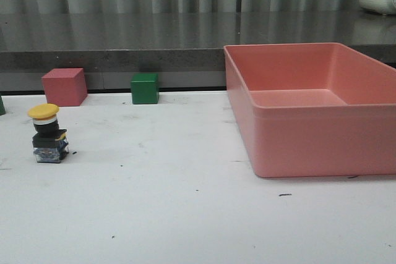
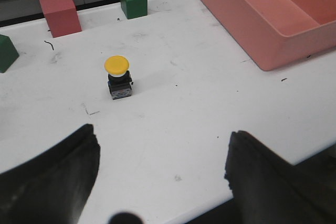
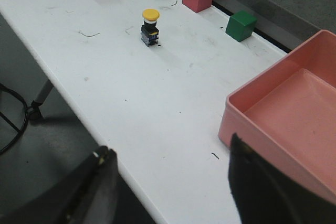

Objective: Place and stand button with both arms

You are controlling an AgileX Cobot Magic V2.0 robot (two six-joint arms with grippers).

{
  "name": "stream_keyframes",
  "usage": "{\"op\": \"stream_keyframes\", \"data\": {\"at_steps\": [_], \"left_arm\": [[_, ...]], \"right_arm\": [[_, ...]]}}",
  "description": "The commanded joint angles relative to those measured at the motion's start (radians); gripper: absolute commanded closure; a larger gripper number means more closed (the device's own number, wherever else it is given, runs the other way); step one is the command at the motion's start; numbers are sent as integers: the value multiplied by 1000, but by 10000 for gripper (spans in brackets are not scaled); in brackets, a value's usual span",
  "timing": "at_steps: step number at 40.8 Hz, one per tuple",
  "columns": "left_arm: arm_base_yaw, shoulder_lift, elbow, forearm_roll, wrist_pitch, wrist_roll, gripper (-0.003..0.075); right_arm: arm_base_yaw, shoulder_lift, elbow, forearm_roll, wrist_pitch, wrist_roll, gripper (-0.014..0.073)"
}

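I am holding my left tool (image 2: 163, 177) and my right tool (image 3: 170, 182) above the counter (image 1: 185, 214), both spread wide and gripping nothing. The button (image 1: 48, 133) is standing upright at the counter's left side, yellow cap on top, black collar, black-blue base, well apart from the pink bin (image 1: 309, 134). I am reading no lettering.

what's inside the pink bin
Nothing shows inside the pink bin: its floor is bare wherever the views reach. In the front view the near wall hides the front strip of floor, and no view covers every corner. The button stands outside on the table.
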Motion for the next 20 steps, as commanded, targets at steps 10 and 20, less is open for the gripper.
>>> {"op": "stream_keyframes", "data": {"at_steps": [10, 20], "left_arm": [[-7, 14, -10, 22, -68, -1, 628], [-7, 14, -9, 22, -68, -1, 740]], "right_arm": [[1, 6, -23, -3, -85, 1, 652], [1, 6, -23, -4, -80, 1, 650]]}}
